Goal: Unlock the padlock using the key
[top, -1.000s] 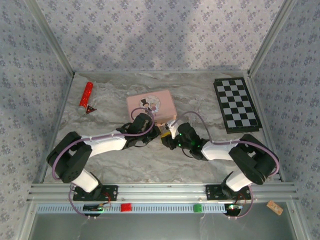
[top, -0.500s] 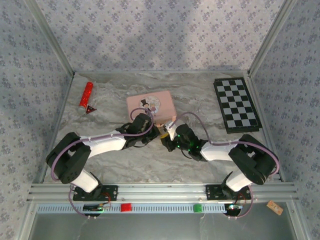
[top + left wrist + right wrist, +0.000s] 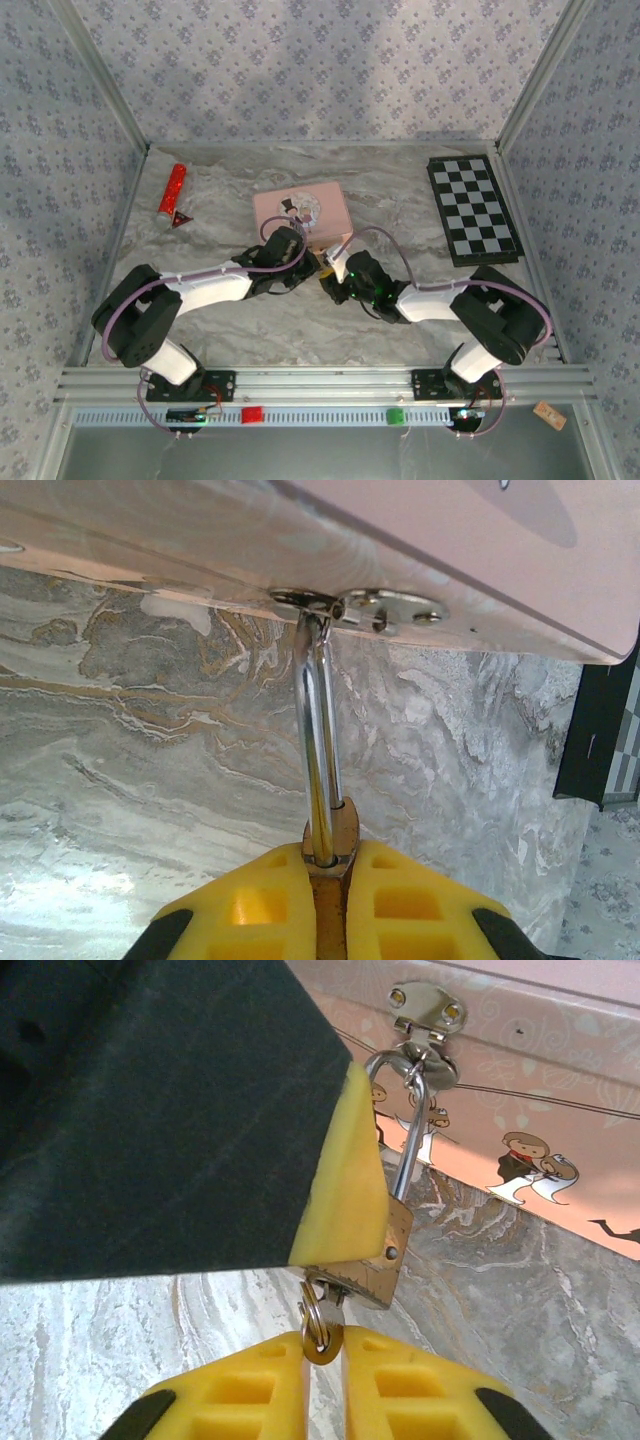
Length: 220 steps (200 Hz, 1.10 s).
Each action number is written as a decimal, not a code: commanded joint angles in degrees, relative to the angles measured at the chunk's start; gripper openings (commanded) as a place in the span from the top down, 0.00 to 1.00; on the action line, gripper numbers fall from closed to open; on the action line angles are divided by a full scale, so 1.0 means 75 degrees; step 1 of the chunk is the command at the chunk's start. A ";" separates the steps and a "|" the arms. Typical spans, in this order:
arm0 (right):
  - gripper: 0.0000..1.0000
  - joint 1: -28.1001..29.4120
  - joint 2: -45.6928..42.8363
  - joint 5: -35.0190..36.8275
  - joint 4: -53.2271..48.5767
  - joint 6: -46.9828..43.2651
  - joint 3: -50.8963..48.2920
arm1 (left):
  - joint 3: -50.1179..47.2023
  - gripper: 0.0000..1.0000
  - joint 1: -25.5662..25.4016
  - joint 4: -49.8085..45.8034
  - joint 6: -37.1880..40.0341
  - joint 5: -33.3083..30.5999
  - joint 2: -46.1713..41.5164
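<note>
Left pincer (image 3: 328,868) clamps padlock (image 3: 366,1260) body; right pincer (image 3: 324,1360) pinches key (image 3: 322,1346), apparently seated at padlock's 6 o'clock. Risk: off-axis twist slips key from grip, or bends it.

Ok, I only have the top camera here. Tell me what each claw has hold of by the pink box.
Observer: The left claw is shut on the body of the padlock.
Operator: Now the right one.
Observer: The right claw pinches the key, which sits in the keyhole under the padlock.
Operator: Check the shackle.
Observer: The shackle hangs through the metal hasp on the pink box. Both legs appear to run into the body.
</note>
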 commanded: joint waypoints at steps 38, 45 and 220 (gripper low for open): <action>0.94 0.0077 0.0166 0.0233 0.0116 -0.0048 0.0383 | 0.0333 1.00 -0.0049 0.0873 -0.0035 0.0272 -0.0366; 0.95 0.0077 0.0164 0.0230 0.0141 -0.0020 0.0380 | 0.0334 1.00 -0.0050 0.0880 -0.0030 0.0277 -0.0364; 1.00 -0.1154 0.0885 -0.2131 0.2468 0.2235 -0.0379 | 0.0213 1.00 -0.0061 0.1059 -0.0098 0.0295 -0.0290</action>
